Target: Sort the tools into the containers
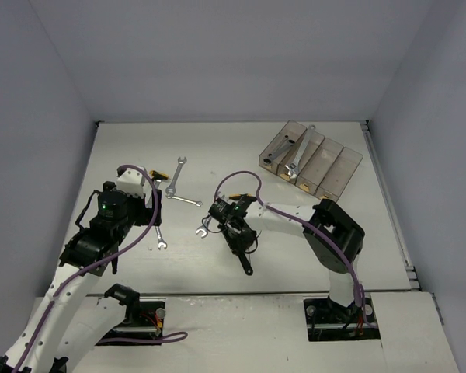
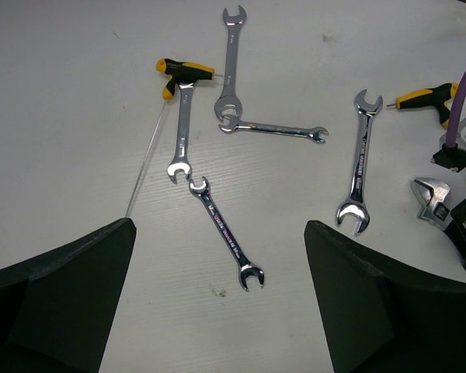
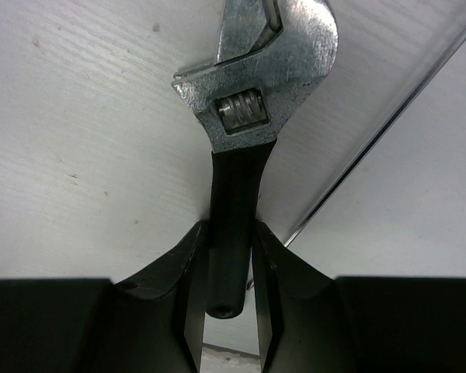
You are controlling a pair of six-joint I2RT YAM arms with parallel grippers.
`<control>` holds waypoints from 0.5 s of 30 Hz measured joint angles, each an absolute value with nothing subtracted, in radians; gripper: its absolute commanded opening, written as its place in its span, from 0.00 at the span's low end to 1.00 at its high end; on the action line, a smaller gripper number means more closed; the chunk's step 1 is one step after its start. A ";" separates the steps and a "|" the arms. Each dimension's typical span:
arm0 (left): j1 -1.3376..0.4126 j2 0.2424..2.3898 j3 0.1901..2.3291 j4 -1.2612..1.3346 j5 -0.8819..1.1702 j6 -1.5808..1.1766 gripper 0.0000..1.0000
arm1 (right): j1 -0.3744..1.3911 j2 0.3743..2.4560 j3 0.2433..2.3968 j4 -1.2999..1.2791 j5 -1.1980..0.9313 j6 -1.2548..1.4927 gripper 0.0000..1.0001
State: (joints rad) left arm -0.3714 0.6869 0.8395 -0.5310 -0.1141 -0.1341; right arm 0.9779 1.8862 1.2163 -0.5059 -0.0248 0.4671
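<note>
From high behind the arm bases point(image 1: 334, 315), your top camera looks down over the whole desk point(image 1: 217, 148) to the bins point(image 1: 330, 167) at its far right. Your left wrist camera hangs well above the desk, facing down on the scattered wrenches point(image 2: 225, 233) also seen left of centre from above; your right wrist camera peers close along its jaws at the adjustable wrench point(image 3: 256, 101), whose head the left view also shows.

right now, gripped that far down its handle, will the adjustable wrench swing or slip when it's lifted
The adjustable wrench looks rigid, so flexing is unlikely. Its bulky metal head sits well beyond the right hand, so it's probably head-heavy and may pivot. The smooth black handle could slide between the fingers.
</note>
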 measured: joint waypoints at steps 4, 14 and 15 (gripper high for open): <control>-0.371 0.686 0.840 -0.533 -0.117 -0.134 0.88 | 0.984 1.882 1.222 -0.514 0.010 0.469 0.00; -0.371 0.686 0.840 -0.533 -0.122 -0.134 0.88 | 0.989 1.744 1.284 -0.535 0.194 0.467 0.00; -0.371 0.686 0.840 -0.533 -0.122 -0.134 0.88 | 0.987 1.723 1.289 -0.535 0.208 0.466 0.00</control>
